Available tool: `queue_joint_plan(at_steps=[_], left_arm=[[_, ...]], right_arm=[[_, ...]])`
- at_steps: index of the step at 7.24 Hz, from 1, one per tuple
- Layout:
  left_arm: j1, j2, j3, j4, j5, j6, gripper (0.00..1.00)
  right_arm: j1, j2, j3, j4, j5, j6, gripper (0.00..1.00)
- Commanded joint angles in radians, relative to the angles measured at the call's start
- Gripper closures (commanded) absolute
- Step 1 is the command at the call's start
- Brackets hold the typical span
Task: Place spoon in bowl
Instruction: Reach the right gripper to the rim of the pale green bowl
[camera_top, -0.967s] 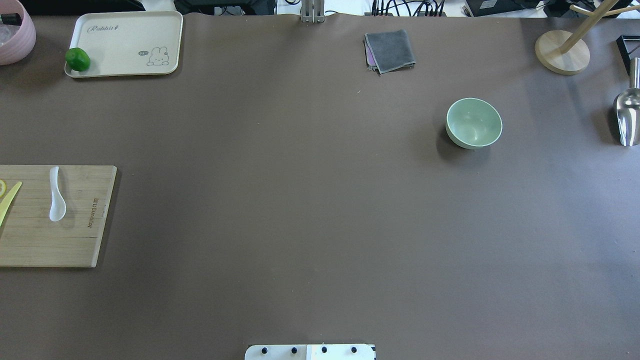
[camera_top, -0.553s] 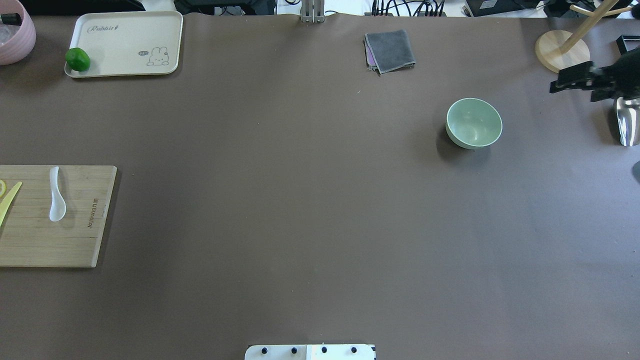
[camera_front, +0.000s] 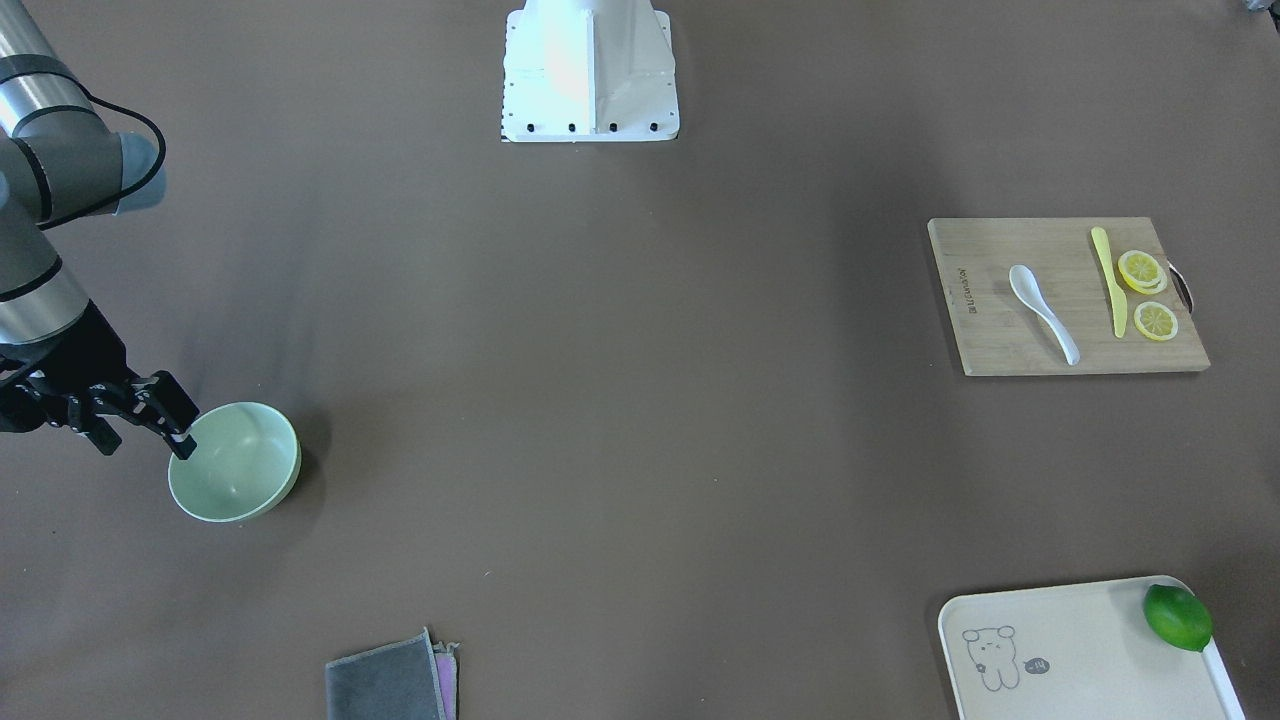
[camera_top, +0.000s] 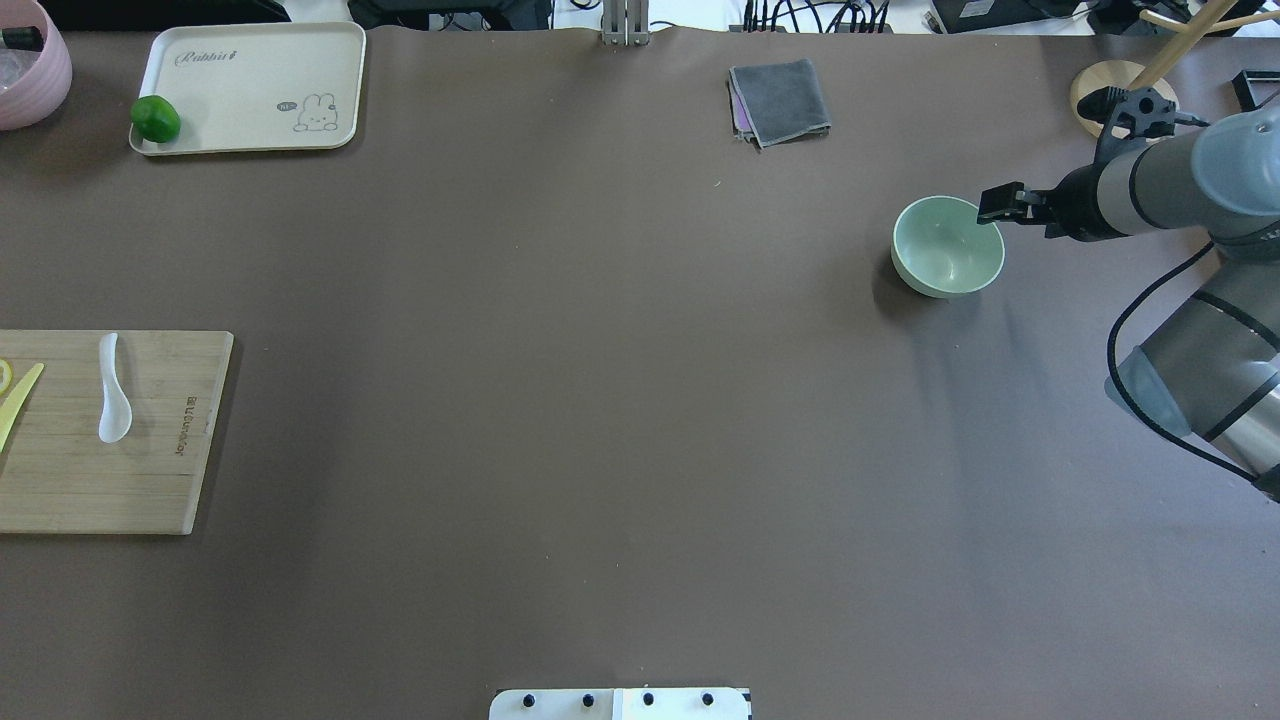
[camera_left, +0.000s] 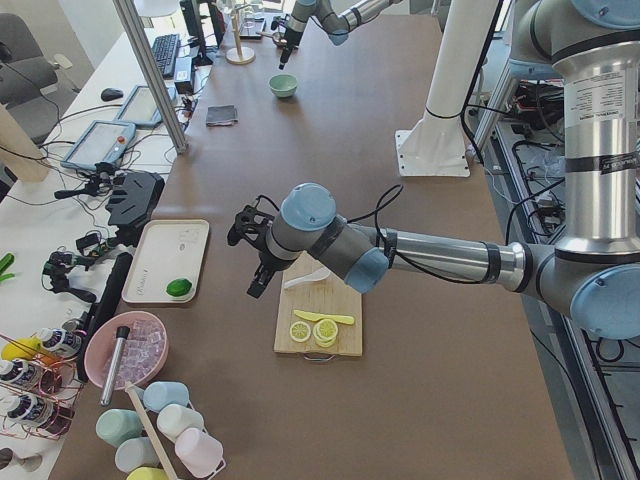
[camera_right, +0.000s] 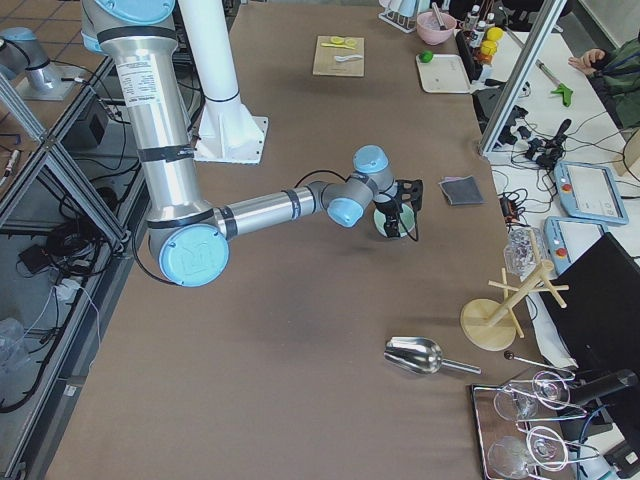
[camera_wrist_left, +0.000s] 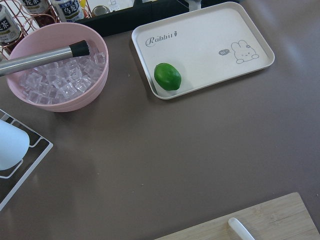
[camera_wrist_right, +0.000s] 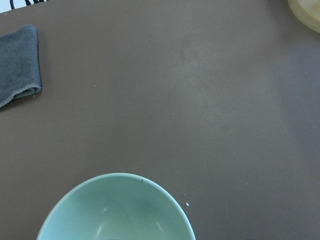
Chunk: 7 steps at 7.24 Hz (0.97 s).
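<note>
Right gripper (camera_front: 143, 442): jaws spread wide, held at the bowl's (camera_top: 945, 262) rim — nothing gripped.
Left gripper (camera_left: 258, 284): hung near the bamboo cutting board (camera_top: 150, 480); its opening cannot be told.
Spoon (camera_top: 113, 395): laid on that board, well apart from the bowl.

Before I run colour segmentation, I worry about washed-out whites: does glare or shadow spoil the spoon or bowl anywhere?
Overhead exterior: the spoon is crisp against the cutting board, not blown out; the bowl throws a dark shadow toward its lower left. Exterior front-facing: faint sheen inside the bowl, rim clear. Left wrist: only the spoon's tip shows, cut off.
</note>
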Motion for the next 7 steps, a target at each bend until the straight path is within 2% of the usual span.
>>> queue_joint_plan(at_steps=[1, 3, 5, 7], left_arm=[[0.005, 0.000, 0.007, -0.011, -0.001, -0.004, 0.02], [0.006, 0.000, 0.006, -0.011, -0.001, -0.006, 0.01], [0.008, 0.001, 0.007, -0.011, -0.001, -0.007, 0.01], [0.008, 0.000, 0.007, -0.011, -0.001, -0.007, 0.01]], right_arm=[[-0.056, -0.012, -0.027, 0.047, -0.076, 0.089, 0.34], [-0.096, -0.020, -0.033, 0.047, -0.116, 0.104, 1.00], [-0.100, -0.031, 0.010, 0.039, -0.113, 0.133, 1.00], [-0.147, 0.023, 0.062, -0.007, -0.116, 0.258, 1.00]])
